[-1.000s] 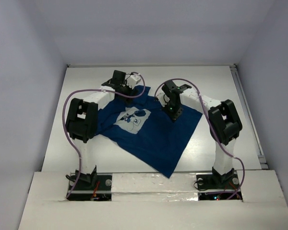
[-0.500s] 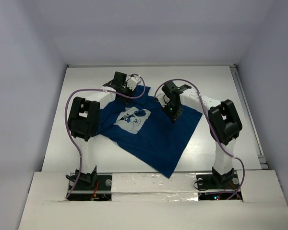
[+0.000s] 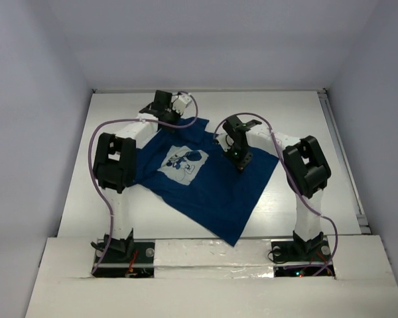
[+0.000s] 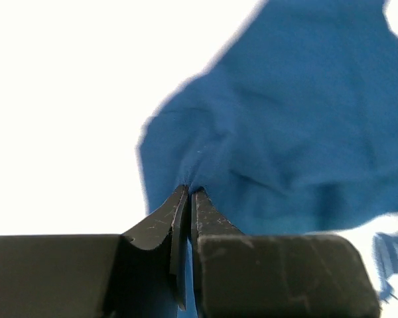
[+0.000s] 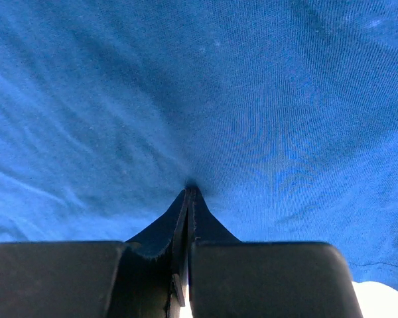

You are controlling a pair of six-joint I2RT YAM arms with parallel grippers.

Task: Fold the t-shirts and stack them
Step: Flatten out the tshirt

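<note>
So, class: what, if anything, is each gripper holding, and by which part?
Only the left one pinches the t-shirt: the left gripper grips bunched cloth near its far edge, the right gripper nothing.

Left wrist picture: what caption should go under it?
Left gripper pinches the blue t-shirt edge over a white table.

The t-shirt is lying spread on the table, with one corner reaching toward the near edge. My left gripper is pinching cloth at the shirt's far left edge, and my right gripper is closed and empty over its right part. The chest print is lying between them, nearer the left.
</note>
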